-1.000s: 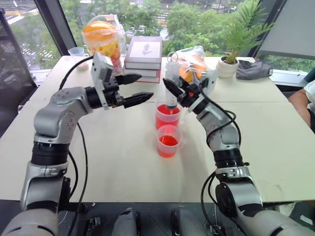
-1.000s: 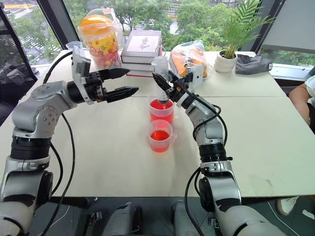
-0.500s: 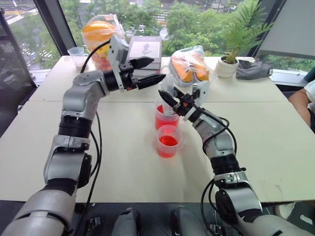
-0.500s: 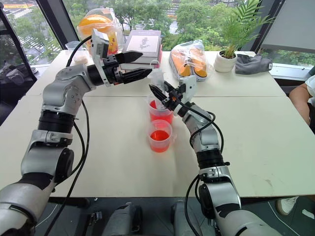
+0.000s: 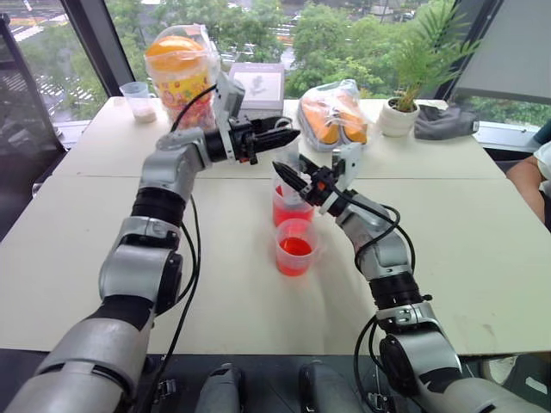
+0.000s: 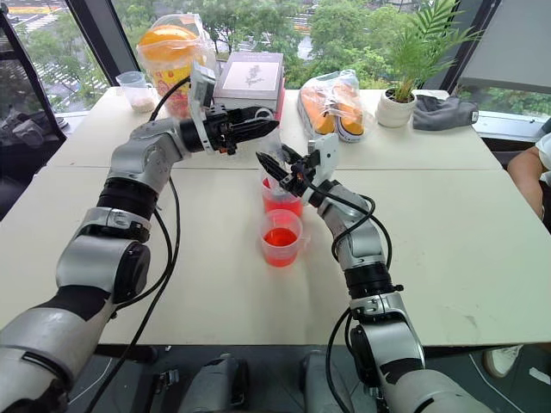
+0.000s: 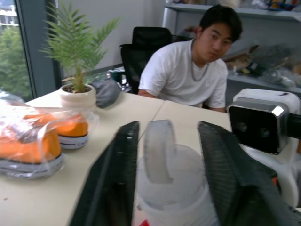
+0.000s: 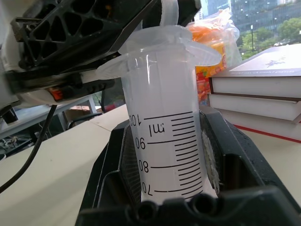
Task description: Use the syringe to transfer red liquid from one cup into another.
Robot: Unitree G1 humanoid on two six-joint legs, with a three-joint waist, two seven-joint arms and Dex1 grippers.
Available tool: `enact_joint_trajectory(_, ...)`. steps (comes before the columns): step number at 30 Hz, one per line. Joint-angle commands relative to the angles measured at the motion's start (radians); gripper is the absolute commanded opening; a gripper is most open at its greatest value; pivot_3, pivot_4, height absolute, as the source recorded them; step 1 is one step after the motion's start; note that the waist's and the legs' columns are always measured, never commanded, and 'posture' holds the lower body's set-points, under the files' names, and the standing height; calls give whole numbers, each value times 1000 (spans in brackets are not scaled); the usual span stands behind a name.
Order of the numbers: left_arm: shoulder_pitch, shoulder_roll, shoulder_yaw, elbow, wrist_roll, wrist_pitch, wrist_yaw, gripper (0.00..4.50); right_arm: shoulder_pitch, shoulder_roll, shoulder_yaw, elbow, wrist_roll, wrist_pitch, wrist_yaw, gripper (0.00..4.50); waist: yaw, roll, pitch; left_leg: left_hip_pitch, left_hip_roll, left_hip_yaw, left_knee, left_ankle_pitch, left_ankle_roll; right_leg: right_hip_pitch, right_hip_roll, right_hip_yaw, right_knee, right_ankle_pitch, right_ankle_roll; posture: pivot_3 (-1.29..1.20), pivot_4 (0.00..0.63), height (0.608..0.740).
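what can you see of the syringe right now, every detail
The syringe is a thick, translucent white plastic barrel with black ml graduations and a wide finger flange on top. It stands upright, lower end in the farther red cup. The right pincer is shut on the barrel; the left pincer brackets the plunger's ring handle above.

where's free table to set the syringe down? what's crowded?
Free: bare tabletop on the robot's left of the smaller cup, and the stretch on its right, short of the person's arm. Crowded: the far edge, with snack tub, books, bagged shoes, plant.
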Motion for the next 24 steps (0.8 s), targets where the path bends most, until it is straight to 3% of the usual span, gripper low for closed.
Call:
enact_joint_trajectory(1, -36, 9, 29, -7, 9, -24, 6, 583, -14, -4, 2, -59, 8, -17, 11, 1384, 0, 0, 0, 0, 0, 0, 0, 0, 0, 0, 0, 0, 0, 0, 0, 0, 150, 740)
enact_joint_trajectory(24, -131, 70, 124, 4, -27, -58, 108, 583, -3, -43, 51, 2, -13, 50, 80, 1384, 0, 0, 0, 0, 0, 0, 0, 0, 0, 0, 0, 0, 0, 0, 0, 0, 150, 740)
